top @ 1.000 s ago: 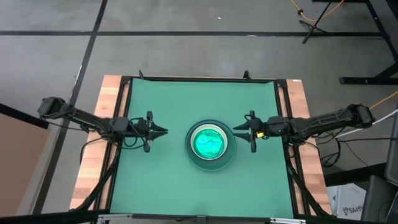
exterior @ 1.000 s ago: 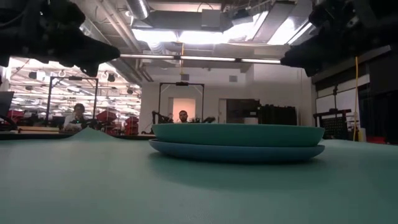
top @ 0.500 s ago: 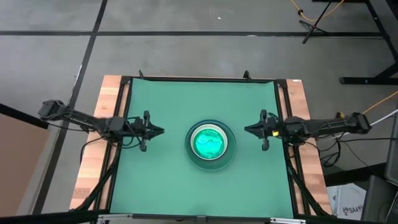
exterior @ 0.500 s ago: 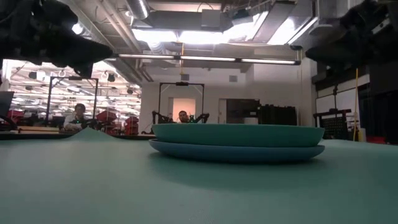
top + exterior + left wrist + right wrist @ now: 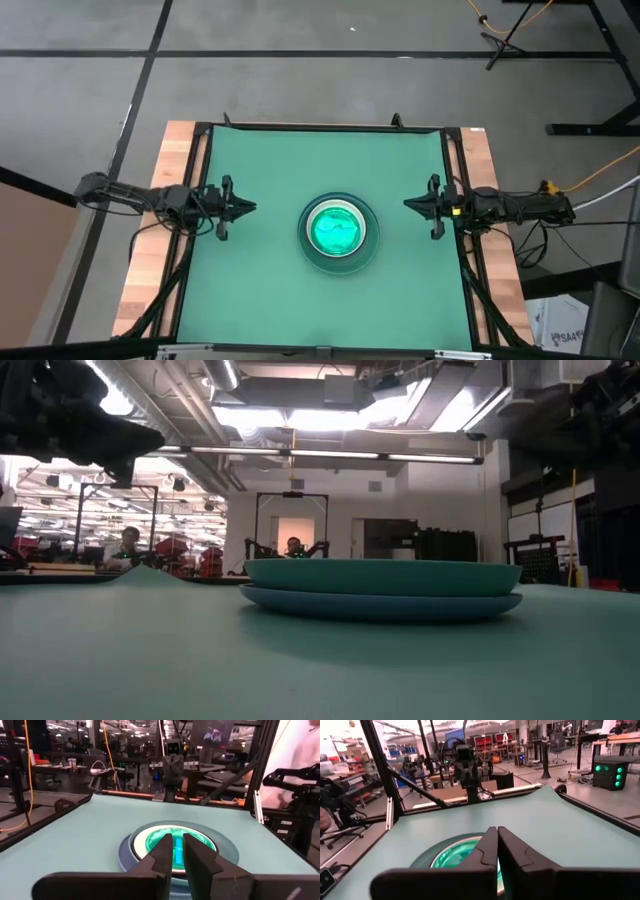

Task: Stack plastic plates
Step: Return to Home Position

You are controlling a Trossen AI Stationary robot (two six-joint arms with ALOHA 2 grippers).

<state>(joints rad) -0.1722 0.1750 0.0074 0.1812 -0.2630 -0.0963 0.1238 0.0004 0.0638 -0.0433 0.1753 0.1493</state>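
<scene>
Stack of round plastic plates (image 5: 340,232): centre of green-covered bench (image 5: 300,160); large blue and teal plates at base, small translucent green ones on top. Left gripper (image 5: 250,208): over bench's left side, closed to a slit, empty (pointing toward stack). Right gripper (image 5: 408,205): over right side, fingers together, empty.

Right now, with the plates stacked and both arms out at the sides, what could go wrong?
1. The stack of plates sits loose on the green mat; a knock could slide it.
2. The small bright plates on top sit centred in the stack, but a knock could shift them.
3. The left gripper and right gripper both point at the stack; a low inward move could clip it.
</scene>
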